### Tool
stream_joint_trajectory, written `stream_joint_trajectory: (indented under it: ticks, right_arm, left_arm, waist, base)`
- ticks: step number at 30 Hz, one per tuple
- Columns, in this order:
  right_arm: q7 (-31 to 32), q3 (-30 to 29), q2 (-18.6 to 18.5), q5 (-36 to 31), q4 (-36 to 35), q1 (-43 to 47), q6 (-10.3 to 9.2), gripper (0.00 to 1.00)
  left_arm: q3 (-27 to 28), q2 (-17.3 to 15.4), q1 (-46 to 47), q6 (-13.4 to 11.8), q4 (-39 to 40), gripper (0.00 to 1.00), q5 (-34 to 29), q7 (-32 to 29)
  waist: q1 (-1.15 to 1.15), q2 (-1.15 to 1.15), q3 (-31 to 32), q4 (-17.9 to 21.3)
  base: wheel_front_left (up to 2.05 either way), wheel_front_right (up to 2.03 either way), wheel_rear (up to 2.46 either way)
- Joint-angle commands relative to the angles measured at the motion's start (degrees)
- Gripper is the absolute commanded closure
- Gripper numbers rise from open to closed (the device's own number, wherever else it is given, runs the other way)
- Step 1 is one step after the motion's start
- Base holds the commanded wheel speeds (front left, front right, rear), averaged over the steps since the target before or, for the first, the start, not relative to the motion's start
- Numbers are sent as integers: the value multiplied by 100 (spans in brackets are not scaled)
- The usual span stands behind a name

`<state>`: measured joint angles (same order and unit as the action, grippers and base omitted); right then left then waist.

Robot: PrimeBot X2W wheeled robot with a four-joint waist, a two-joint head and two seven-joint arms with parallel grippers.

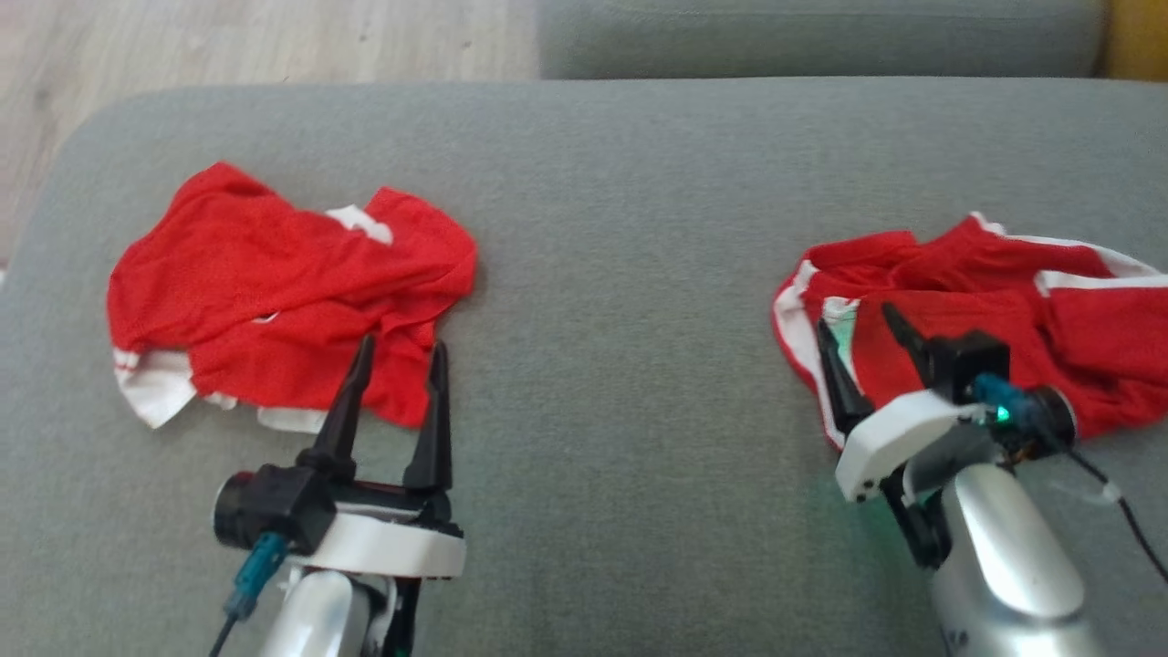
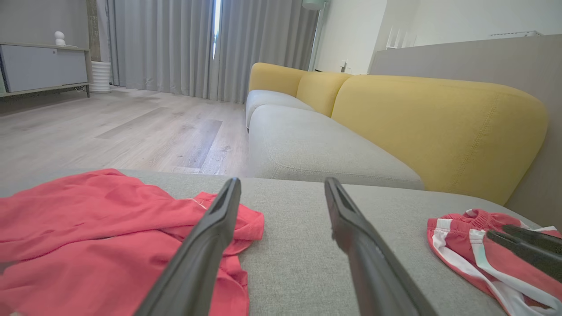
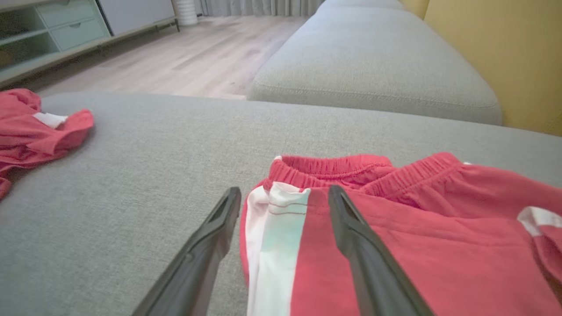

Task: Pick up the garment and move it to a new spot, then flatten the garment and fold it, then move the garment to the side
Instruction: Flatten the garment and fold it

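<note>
So there are two red pieces lying on the grey sofa cushion (image 1: 620, 274), well apart from each other. On the left is a red jersey (image 1: 274, 283), mesh-looking fabric, all crumpled, with white trim poking out at the near-left corner and a little white patch up near the top.

The left hand (image 1: 403, 345) sits right at the jersey's near-right edge. Its fingers (image 1: 347, 401) are spread wide and point away from the robot, with nothing between them. In the left wrist view the left hand (image 2: 282, 184) has one finger over the fabric's edge and the other over bare cushion. Can't tell if it's actually touching the cloth.

Over on the right are the red shorts (image 1: 1004, 283), rumpled, with an elastic waistband, white side stripes and a pale mint band next to the white one.

The right hand (image 1: 854, 318) is tilted and comes in at the left end of the shorts. In the right wrist view the right hand (image 3: 284, 189) is spread too, gripping nothing. Its fingers straddle the white and mint stripe, one over the cushion just beside the shorts, the other over red fabric.
</note>
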<state>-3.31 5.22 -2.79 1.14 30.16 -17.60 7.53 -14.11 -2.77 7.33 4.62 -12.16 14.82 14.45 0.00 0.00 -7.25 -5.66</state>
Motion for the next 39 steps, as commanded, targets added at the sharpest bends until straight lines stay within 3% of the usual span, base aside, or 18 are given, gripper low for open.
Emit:
stream_joint_trajectory:
  ticks: [1,8,9,10,11,12,13,22,30,39]
  right_arm:
    - [42,41,-10,-78,9,-337,-4,0]
    - [-2,-297,-9,-265,729,-706,-4,0]
    - [-21,-336,-9,-261,807,-739,-4,4]
    - [-46,-363,-9,-258,878,-769,-4,22]
    - [-72,-377,-9,-226,943,-794,-4,55]
    - [-99,-372,-9,-198,1001,-813,-4,81]
    - [-133,-359,-9,-167,1048,-821,-4,100]
    - [-517,-368,-9,312,982,-691,-4,100]
    - [-582,-1521,-9,330,173,-104,-4,100]
    - [118,-2924,-9,205,-894,832,-4,100]
  left_arm:
    - [97,-10,260,-3,143,0,39,55]
    - [31,-10,290,-35,113,0,73,55]
    - [29,-10,286,-37,114,0,73,55]
    - [28,-10,282,-39,114,0,73,55]
    - [30,-10,278,-41,115,0,71,55]
    - [37,-10,272,-45,114,0,69,55]
    - [46,-10,263,-50,108,0,65,55]
    - [175,-10,205,-66,95,0,15,55]
    - [394,-10,98,-53,179,0,-7,55]
    - [391,-10,136,-47,231,0,12,55]
  waist:
    - [0,0,-90,-146]
    - [0,0,-160,-317]
    - [0,0,-162,-324]
    - [0,0,-162,-327]
    - [0,0,-158,-325]
    - [0,0,-151,-314]
    - [0,0,-138,-296]
    - [0,0,9,113]
    - [0,0,140,715]
    - [0,0,224,1146]
  base:
    - [0,0,0]
    - [0,0,0]
    - [0,0,0]
    - [0,0,0]
    - [0,0,0]
    - [0,0,0]
    - [0,0,0]
    - [0,0,0]
    - [0,0,0]
    - [0,0,0]
